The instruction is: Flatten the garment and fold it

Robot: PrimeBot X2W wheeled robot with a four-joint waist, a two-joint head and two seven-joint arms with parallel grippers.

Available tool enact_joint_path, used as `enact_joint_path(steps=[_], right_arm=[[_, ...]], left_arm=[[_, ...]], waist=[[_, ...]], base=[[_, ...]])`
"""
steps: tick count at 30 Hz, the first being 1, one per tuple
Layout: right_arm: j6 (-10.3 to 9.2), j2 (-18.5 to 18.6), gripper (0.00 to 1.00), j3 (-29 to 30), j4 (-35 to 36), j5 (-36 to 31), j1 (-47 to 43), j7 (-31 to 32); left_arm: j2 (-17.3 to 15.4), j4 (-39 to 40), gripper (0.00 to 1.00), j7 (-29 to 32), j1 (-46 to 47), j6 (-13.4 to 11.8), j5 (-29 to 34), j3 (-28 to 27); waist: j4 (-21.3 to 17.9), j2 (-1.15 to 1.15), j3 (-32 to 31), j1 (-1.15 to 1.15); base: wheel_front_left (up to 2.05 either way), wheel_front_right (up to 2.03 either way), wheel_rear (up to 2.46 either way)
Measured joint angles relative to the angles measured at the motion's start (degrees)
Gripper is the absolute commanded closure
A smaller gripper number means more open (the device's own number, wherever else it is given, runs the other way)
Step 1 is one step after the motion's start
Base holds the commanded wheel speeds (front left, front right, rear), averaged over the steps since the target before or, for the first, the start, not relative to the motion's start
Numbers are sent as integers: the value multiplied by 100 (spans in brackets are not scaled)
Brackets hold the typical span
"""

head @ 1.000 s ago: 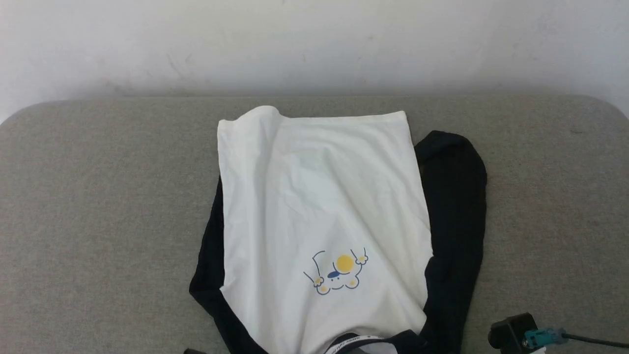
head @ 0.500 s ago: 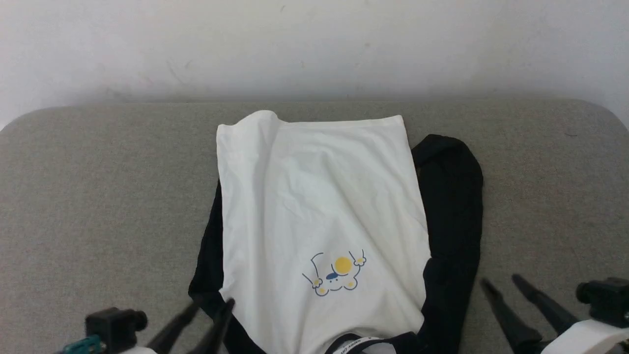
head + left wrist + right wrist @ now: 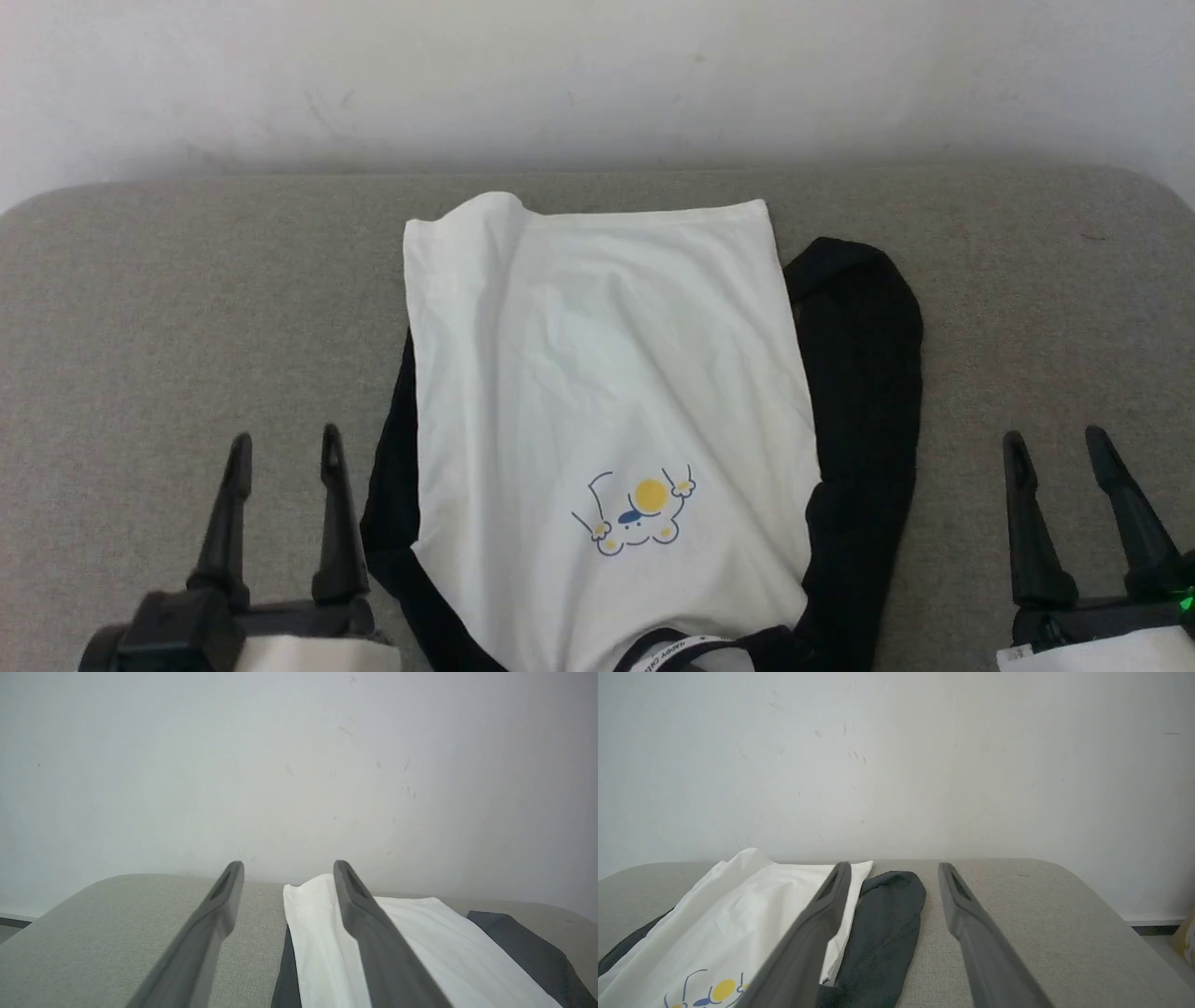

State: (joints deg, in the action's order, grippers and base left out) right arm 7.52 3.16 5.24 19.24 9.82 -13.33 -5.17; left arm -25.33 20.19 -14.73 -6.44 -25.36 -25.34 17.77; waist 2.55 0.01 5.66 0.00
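Obs.: the garment lies on the grey fabric-topped table, about mid-width, lengthwise away from the robot. The hem is at the far end, near the white wall. The black collar is at the near edge, cut off by the bottom of the head view.

White body panel faces up, mostly smooth, with shallow creases and a raised fold at the far left hem corner. The cartoon print with its yellow circle sits on the near half and reads upside down from the head camera.

The right sleeve shows as a broad black band along the right side of the white panel, partly tucked under it. The left sleeve shows as a narrow black strip along the left side.

Left claw: fingers spread apart, nothing between them, pointing toward the wall, over bare table just beside the left black strip. Contact with the cloth: none.

Right claw: fingers likewise spread and empty, over bare table near the right sleeve, clear of it.

Both claws flank the garment at its near half.
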Motion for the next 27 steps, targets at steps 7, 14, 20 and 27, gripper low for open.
enact_joint_path(steps=[7, 14, 20, 27], right_arm=[[0, -10, 0, -16, -548, 83, -9, -503], [0, -12, 0, 64, -544, 83, 150, -555], [0, -12, 0, 181, -297, -123, 428, -594], [0, -14, 0, 147, -110, -246, 694, -460]], left_arm=[[812, -391, 0, 0, -539, 404, 461, -501], [446, -955, 0, 193, -314, 1182, 543, -709], [29, -1428, 0, 1091, 947, 1818, 483, -469], [81, -2184, 0, 1882, 1908, 2194, 328, -115]], waist=[[6, 0, -9, -1], [51, 0, 156, 0], [97, 0, 546, 0], [156, 0, 1143, 1]], base=[[0, 0, 0], [0, 0, 0], [0, 0, 0], [0, 0, 0]])
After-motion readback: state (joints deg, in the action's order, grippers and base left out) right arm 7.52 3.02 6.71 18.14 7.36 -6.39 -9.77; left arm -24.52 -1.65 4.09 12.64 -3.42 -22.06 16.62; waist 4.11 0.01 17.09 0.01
